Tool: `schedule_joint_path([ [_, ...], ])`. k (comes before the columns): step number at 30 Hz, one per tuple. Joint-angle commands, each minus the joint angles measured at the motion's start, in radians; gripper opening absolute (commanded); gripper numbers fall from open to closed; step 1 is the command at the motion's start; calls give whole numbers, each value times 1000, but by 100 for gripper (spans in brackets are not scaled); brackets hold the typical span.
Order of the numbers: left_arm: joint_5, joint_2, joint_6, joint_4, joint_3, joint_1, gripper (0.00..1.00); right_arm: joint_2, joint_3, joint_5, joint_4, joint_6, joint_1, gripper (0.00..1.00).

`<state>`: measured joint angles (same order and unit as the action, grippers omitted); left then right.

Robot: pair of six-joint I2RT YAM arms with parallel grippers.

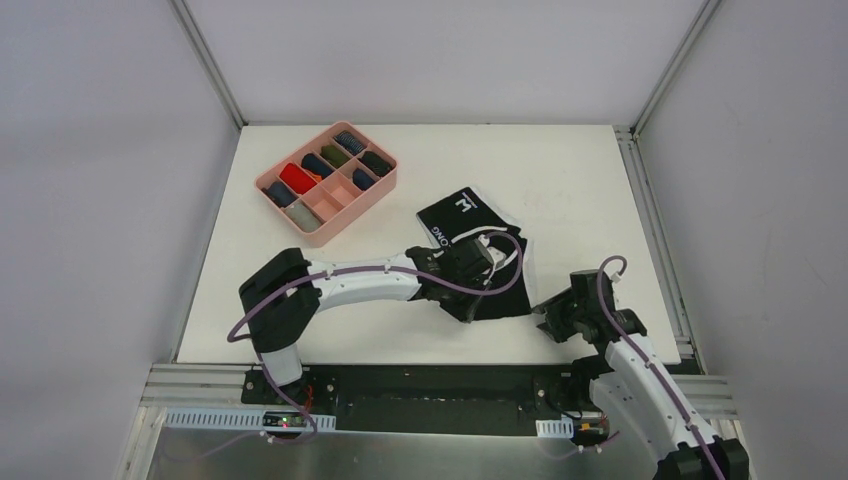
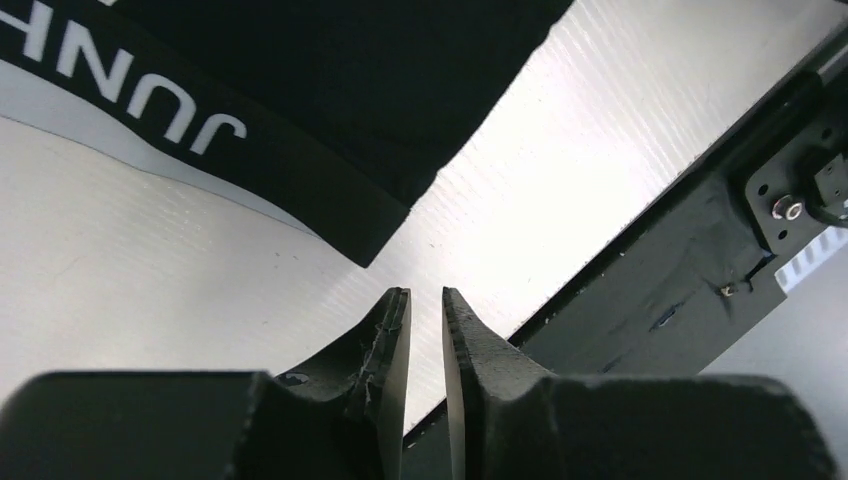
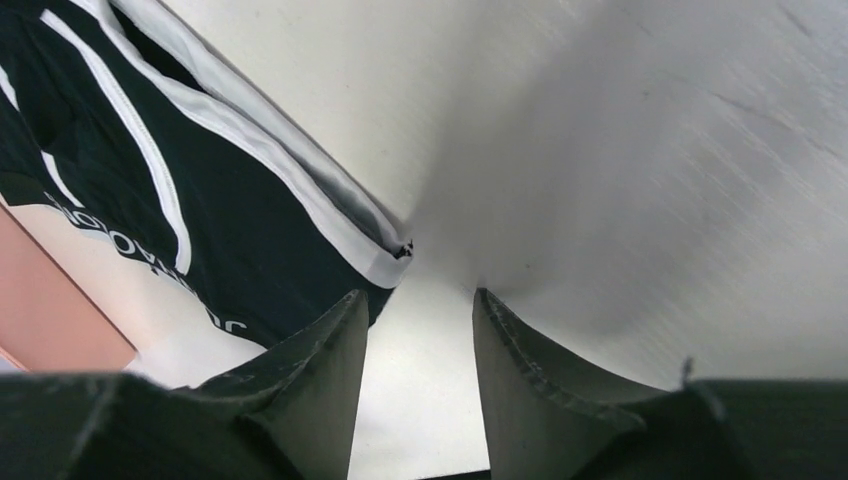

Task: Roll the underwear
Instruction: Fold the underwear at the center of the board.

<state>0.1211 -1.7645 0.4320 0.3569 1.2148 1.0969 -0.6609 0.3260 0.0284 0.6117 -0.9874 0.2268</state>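
Observation:
The black underwear (image 1: pixel 468 222), with white seams and white waistband lettering, lies spread out flat at mid-table. My left arm reaches across its near part, and the left gripper (image 1: pixel 474 298) hovers at its near edge. In the left wrist view the left gripper (image 2: pixel 427 296) has a narrow gap with bare table showing through it, and the waistband corner (image 2: pixel 340 215) lies just beyond the tips. My right gripper (image 1: pixel 547 313) sits just right of the cloth. In the right wrist view the right gripper (image 3: pixel 415 297) is open and empty, a white-edged corner (image 3: pixel 385 258) of the underwear just ahead of its left finger.
A pink compartment tray (image 1: pixel 312 218) holding several rolled items stands at the back left. Its pink wall (image 3: pixel 45 315) shows at the left edge of the right wrist view. The black rail of the table's near edge (image 2: pixel 690 250) runs close behind the left gripper.

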Motion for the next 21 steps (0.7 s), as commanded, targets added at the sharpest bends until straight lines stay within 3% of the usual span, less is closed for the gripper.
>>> schedule_joint_path([
  [1, -79, 29, -52, 30, -12, 39, 19, -47, -31, 36, -124, -16, -2, 44],
  [5, -177, 17, -108, 36, 3, 79, 20, -95, -39, 13, -173, -14, -4, 39],
  [13, -191, -27, -134, 77, 32, 83, 32, -176, -46, 10, -247, -12, -4, 37],
  [15, -206, -30, -145, 79, 35, 85, 40, -184, -43, 15, -249, -10, -4, 37],
  [21, -263, -33, -199, 79, 79, 123, 40, -167, -55, 15, -250, -10, -4, 37],
])
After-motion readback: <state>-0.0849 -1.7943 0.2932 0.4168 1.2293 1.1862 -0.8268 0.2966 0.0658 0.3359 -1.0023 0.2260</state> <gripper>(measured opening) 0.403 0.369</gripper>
